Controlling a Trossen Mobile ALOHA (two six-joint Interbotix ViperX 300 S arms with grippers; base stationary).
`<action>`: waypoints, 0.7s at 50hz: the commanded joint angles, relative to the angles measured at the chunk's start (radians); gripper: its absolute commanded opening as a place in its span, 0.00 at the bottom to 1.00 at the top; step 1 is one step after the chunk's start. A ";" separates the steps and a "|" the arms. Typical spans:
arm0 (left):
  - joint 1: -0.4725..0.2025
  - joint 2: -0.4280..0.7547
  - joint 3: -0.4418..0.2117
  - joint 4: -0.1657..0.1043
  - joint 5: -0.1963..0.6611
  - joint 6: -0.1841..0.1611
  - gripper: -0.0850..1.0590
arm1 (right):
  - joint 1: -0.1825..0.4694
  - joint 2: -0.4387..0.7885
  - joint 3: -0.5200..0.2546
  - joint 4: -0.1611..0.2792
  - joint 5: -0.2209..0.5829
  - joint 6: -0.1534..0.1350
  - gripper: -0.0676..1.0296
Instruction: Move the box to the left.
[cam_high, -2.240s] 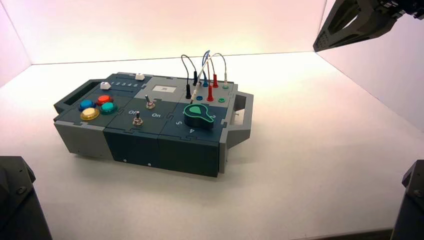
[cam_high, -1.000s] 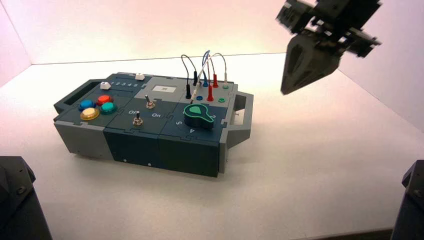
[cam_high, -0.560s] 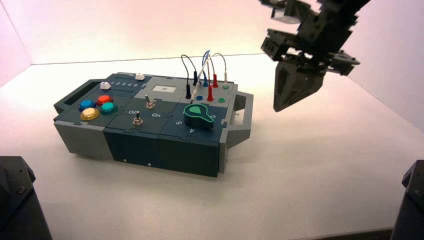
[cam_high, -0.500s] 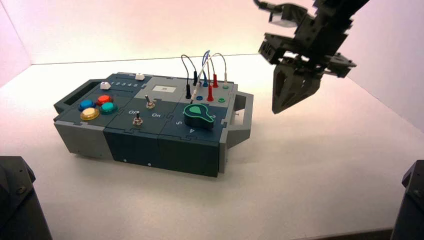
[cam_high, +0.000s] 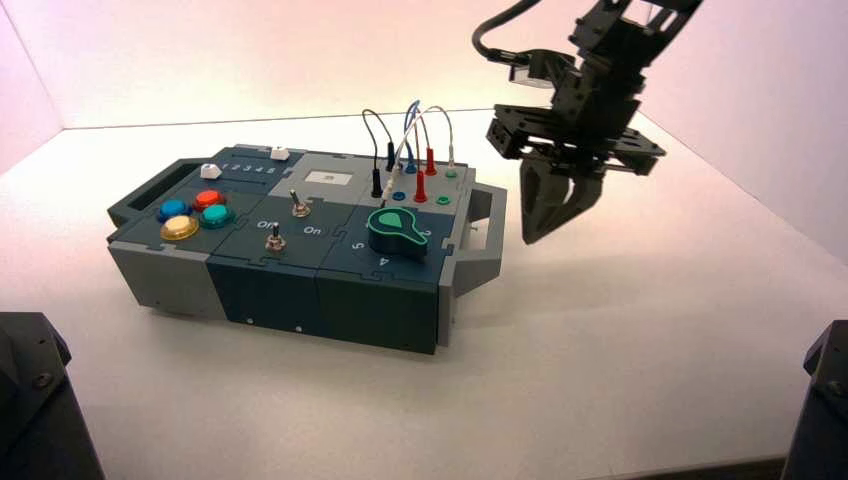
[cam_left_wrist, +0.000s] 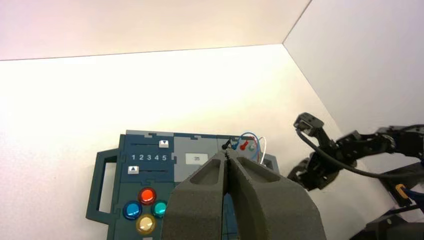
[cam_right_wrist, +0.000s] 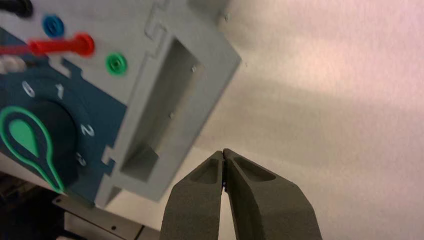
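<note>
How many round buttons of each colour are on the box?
Red button: 1
Blue button: 1
Green button: 1
Yellow button: 1
Total: 4 round buttons
</note>
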 joint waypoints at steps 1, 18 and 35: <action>0.002 0.000 -0.025 -0.002 -0.002 0.003 0.05 | 0.029 -0.005 -0.044 0.011 -0.002 -0.002 0.04; 0.002 -0.003 -0.015 -0.003 -0.002 0.003 0.05 | 0.101 0.069 -0.138 0.040 0.017 0.000 0.04; 0.003 -0.003 -0.012 -0.002 -0.002 0.006 0.05 | 0.166 0.153 -0.247 0.066 0.041 0.000 0.04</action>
